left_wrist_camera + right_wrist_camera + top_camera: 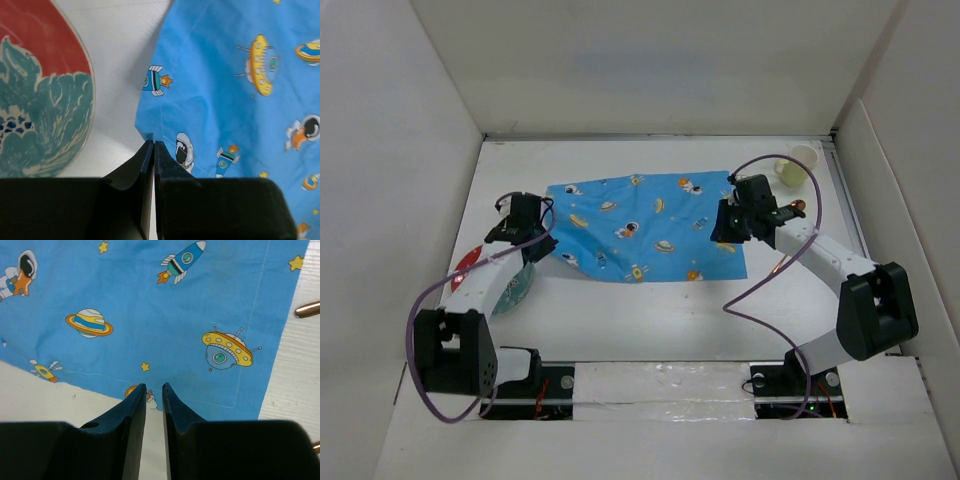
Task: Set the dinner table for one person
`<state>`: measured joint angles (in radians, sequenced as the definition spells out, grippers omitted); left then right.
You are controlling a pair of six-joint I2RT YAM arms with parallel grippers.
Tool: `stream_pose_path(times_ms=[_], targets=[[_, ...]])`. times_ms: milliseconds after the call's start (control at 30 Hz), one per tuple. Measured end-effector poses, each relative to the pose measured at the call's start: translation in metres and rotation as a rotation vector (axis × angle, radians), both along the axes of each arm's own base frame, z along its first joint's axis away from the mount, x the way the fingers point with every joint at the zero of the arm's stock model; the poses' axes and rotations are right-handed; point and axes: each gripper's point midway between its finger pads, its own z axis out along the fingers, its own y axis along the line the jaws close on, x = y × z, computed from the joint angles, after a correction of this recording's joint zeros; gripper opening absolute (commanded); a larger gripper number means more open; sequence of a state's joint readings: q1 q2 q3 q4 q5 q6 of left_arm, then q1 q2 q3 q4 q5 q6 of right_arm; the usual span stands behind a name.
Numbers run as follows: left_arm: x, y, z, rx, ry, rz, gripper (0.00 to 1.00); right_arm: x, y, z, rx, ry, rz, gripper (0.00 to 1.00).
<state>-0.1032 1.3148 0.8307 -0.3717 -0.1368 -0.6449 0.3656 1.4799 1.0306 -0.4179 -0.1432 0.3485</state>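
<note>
Counted: one large plain white matte dinner table (650, 320); one blue space-print cloth placemat (640, 225); one round plate, red with teal floral pattern (470, 263); one pale cream cup (798, 165); two copper-coloured metal handle ends (307, 309), glimpsed at the edge of the right wrist view, kind not discernible; two arms, two grippers.

Dinner table spread beneath everything, filling the floor of the white-walled enclosure. Placemat laid slightly askew on its middle-to-far part. Plate at the left, just beside the placemat's left edge, partly hidden under the left arm. Cup in the far right corner, beyond the placemat's far-right corner, not touching it.

Left gripper (153, 146): fingers pressed together at the placemat's near-left corner, hem apparently nipped between the tips, though too tight a view to be certain. Strip of bare table just left of the tips, between plate and cloth.

Right gripper (154, 387): fingers parted by a narrow gap, tips poised over the placemat's hem close to its near-right corner. Bare table directly below and on the near side of the tips.
</note>
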Motion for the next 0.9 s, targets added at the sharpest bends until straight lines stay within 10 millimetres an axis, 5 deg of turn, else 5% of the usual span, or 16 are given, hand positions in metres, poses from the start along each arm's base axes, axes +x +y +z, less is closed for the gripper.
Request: stream_pose_path(times_ms=[133,233,367,467,533,667,767,900], targets=[[-0.013,0.001,0.022,-0.002,-0.033,-0.001,0.03,0.003,-0.007,-0.003,-0.008,0.007,-0.029,0.29],[-0.025,0.004,0.022,0.012,0.007,-0.011,0.31,0.004,-0.012,-0.004,-0.012,0.014,-0.044,0.32],[-0.035,0.008,0.030,0.036,0.050,-0.019,0.32,0.004,-0.018,-0.005,-0.020,0.023,-0.064,0.32],[-0.020,0.011,0.065,0.064,-0.026,-0.026,0.45,0.005,-0.021,-0.006,-0.025,0.024,-0.072,0.11],[-0.001,0.012,0.093,0.079,-0.096,-0.032,0.53,0.005,-0.021,-0.006,-0.025,0.026,-0.076,0.00],[0.060,0.011,0.125,0.108,-0.201,-0.034,0.54,0.005,-0.021,-0.006,-0.023,0.027,-0.077,0.00],[0.119,0.008,0.110,0.126,-0.198,-0.039,0.55,0.004,-0.019,-0.005,-0.017,0.028,-0.070,0.00],[0.183,0.007,0.066,0.153,-0.125,-0.053,0.60,0.001,-0.012,-0.005,0.000,0.031,-0.044,0.00]])
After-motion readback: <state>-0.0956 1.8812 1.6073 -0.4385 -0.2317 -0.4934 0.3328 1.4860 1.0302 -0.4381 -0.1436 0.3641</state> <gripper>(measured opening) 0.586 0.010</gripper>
